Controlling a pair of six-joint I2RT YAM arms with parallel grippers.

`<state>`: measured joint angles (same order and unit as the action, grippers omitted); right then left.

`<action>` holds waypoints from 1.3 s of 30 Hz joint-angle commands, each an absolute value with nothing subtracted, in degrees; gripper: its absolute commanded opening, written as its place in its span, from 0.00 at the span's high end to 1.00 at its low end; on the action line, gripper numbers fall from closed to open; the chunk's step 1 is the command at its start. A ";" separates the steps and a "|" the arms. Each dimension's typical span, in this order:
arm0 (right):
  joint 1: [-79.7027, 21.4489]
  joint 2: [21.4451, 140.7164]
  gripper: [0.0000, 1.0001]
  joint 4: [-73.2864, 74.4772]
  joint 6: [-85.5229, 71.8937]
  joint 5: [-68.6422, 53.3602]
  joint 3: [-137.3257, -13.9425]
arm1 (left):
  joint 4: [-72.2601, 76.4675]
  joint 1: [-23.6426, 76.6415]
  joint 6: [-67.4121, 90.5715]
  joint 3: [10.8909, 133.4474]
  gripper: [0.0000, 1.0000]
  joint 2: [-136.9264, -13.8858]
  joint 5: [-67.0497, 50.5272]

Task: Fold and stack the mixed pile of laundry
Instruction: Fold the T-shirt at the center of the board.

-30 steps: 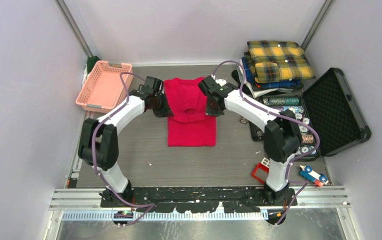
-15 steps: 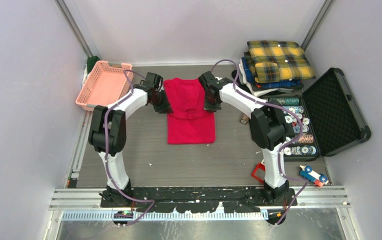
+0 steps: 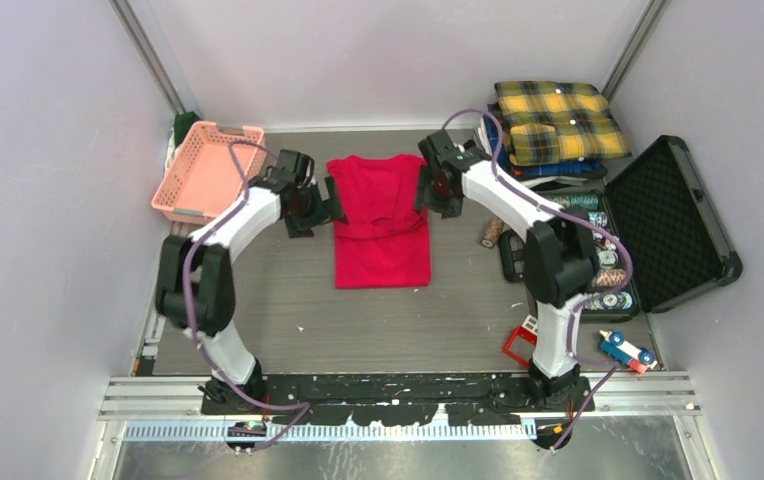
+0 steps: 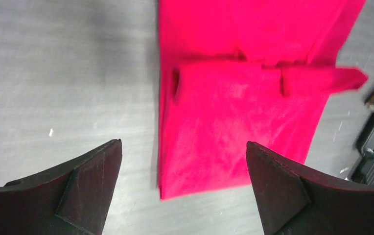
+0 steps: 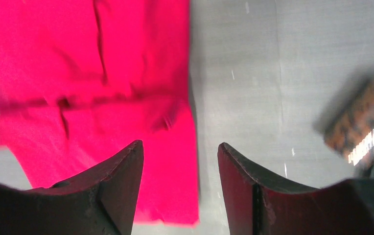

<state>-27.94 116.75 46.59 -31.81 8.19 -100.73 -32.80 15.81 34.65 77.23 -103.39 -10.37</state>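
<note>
The red T-shirt (image 3: 382, 222) lies flat on the grey table, partly folded, with a crosswise fold across its middle. My left gripper (image 3: 326, 202) hovers just off its left edge, open and empty. In the left wrist view the T-shirt (image 4: 244, 107) fills the space ahead of the left gripper (image 4: 183, 143), whose jaws stand wide apart. My right gripper (image 3: 426, 190) hangs open by the right edge. In its wrist view the right gripper (image 5: 180, 144) straddles that edge of the T-shirt (image 5: 92, 88) without touching it. The yellow-and-black plaid shirt (image 3: 556, 122) sits folded on top of a stack at the back right.
A blue plaid shirt (image 3: 498, 150) lies under the yellow one. A pink basket (image 3: 208, 170) stands at the back left. An open black case (image 3: 670, 222), a tray of chips (image 3: 583, 245), a brown roll (image 3: 491, 232) and a toy car (image 3: 626, 350) crowd the right side.
Both grippers have opened and let go of the red T-shirt, and are still by its left and right edges. The folded part now rests flat.
</note>
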 commanded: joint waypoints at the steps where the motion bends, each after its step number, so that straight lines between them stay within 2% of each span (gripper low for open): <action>1: -30.30 100.91 0.37 42.26 -34.13 4.62 -83.86 | -33.35 16.48 31.90 66.63 0.01 -89.59 -8.02; 5: -34.15 92.40 0.38 36.13 -37.65 1.44 -70.37 | -31.27 18.28 31.00 56.86 0.14 -84.21 -14.76; 11: -37.73 88.91 0.44 28.01 -43.31 -1.90 -60.20 | -22.24 20.47 33.11 47.00 0.25 -82.95 -23.10; 24: -37.79 94.24 0.45 20.97 -45.88 1.24 -55.25 | -13.33 20.49 35.95 44.30 0.35 -90.18 -24.69; 28: -37.76 97.22 0.53 19.63 -46.41 0.89 -54.82 | -12.39 20.48 36.67 44.11 0.38 -91.05 -24.37; 31: -37.78 97.96 0.65 19.03 -46.83 0.92 -54.20 | -11.20 20.48 37.36 43.24 0.42 -91.03 -23.66; 35: -37.74 97.94 0.72 19.91 -46.65 1.53 -54.22 | -9.19 20.48 38.71 41.94 0.65 -91.99 -23.66; 38: -37.73 96.77 0.72 21.28 -45.67 2.08 -54.34 | -8.19 20.48 39.48 41.42 0.94 -92.51 -24.23; 39: -37.79 96.13 0.72 22.37 -44.92 2.68 -54.69 | -8.63 20.48 39.47 41.40 1.00 -92.17 -23.91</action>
<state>-37.76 97.45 20.58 -46.33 0.23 -55.07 -10.85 20.53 38.85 42.48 -91.70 -24.53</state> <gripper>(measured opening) 0.286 0.109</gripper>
